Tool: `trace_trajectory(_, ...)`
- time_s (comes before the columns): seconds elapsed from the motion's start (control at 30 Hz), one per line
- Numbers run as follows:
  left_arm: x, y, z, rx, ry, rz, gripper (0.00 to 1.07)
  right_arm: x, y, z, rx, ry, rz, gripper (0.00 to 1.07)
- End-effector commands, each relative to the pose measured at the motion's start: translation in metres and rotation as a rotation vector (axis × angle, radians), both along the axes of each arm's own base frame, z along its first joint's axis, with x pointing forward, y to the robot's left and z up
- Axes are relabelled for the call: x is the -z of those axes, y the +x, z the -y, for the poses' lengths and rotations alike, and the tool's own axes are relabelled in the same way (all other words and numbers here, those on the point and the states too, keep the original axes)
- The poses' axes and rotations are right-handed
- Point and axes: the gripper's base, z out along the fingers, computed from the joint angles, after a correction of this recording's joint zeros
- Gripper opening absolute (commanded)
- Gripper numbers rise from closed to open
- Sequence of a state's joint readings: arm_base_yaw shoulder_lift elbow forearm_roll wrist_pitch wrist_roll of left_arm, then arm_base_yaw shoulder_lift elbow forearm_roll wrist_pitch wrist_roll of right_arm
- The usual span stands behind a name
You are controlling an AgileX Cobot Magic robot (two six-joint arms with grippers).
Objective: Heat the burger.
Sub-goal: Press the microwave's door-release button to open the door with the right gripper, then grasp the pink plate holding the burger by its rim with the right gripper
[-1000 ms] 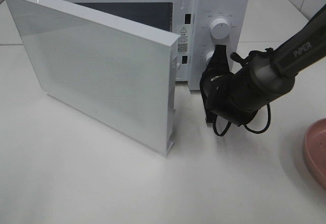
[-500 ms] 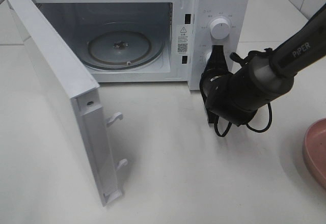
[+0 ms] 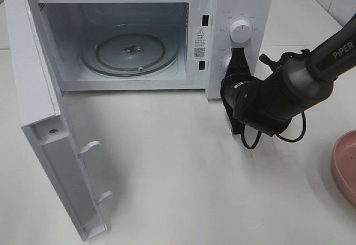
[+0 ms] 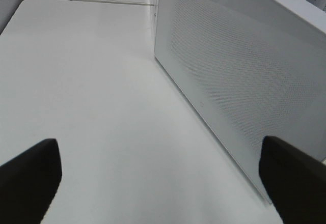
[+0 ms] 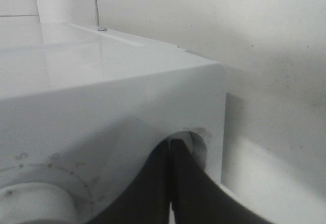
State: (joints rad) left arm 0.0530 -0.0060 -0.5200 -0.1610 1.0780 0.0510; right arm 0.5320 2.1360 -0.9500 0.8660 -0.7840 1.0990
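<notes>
Door (image 3: 39,106) open: draw your right gripper (image 3: 237,55), jaws pressed together at the lower knob (image 3: 227,63), straight back before fetching the burger.

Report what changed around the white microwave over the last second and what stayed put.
The flat white microwave door swung outward on its left hinge, from half-shut to wide open, uncovering the round glass turntable. Nothing was grasped or released. The right gripper stayed shut at the lower white knob; the round pink plate did not move.
</notes>
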Motion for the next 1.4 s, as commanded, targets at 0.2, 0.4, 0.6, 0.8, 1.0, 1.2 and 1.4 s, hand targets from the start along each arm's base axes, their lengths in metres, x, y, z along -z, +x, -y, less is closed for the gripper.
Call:
trace_trajectory(0.2, 0.000, -0.002, 0.001, 0.000, -0.006, 0.021, 0.98, -0.023, -0.003, 0.008, -0.039, -0.038, 0.076, 0.00)
trace_trajectory(0.4, 0.000, -0.002, 0.001, 0.000, -0.006, 0.021, 0.98, -0.018, -0.020, 0.009, -0.148, -0.091, -0.032, 0.00)
trace_trajectory(0.6, 0.000, -0.002, 0.001, 0.000, -0.006, 0.021, 0.98, -0.021, -0.031, 0.010, -0.228, -0.135, -0.080, 0.00)
trace_trajectory(0.8, 0.000, -0.002, 0.001, 0.000, -0.006, 0.021, 0.98, -0.032, -0.046, 0.013, -0.366, -0.251, -0.113, 0.00)
trace_trajectory(1.0, 0.000, -0.002, 0.001, 0.000, -0.006, 0.021, 0.98, -0.048, -0.061, 0.012, -0.577, -0.416, -0.113, 0.00)
trace_trajectory(1.2, 0.000, -0.002, 0.001, 0.000, -0.006, 0.021, 0.98, -0.057, -0.077, 0.007, -0.884, -0.586, -0.178, 0.01)
trace_trajectory(1.4, 0.000, -0.002, 0.001, 0.000, -0.006, 0.021, 0.98, -0.068, -0.091, 0.007, -1.146, -0.746, -0.209, 0.02)
